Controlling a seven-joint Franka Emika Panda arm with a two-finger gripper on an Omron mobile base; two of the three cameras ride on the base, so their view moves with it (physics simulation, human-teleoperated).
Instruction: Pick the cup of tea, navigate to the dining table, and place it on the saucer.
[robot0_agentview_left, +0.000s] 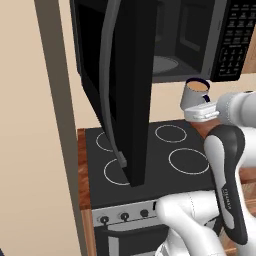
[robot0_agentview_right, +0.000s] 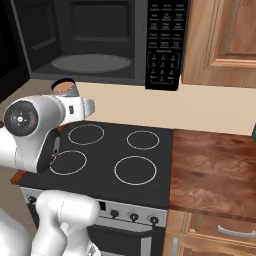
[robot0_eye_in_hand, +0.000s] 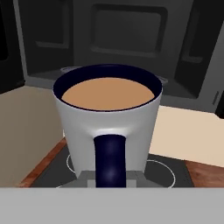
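One black microwave (robot0_agentview_right: 100, 40), door open, faces you | black glass stovetop (robot0_agentview_right: 120, 155) below it | your gripper (robot0_agentview_left: 202, 111) is clamped on the white tea-filled mug (robot0_eye_in_hand: 107, 118), holding it above the stovetop.

Kitchen: stove (robot0_agentview_right: 120, 155), microwave (robot0_agentview_right: 100, 40).

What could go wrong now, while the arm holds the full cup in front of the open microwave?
1. The cup is filled with tea almost to the rim; a tilt or a quick move may spill it over the stove.
2. The gripper seems to hold the cup only at its handle, so it may turn or slip.
3. The open microwave door hangs close beside the cup; a swing to that side could hit it.
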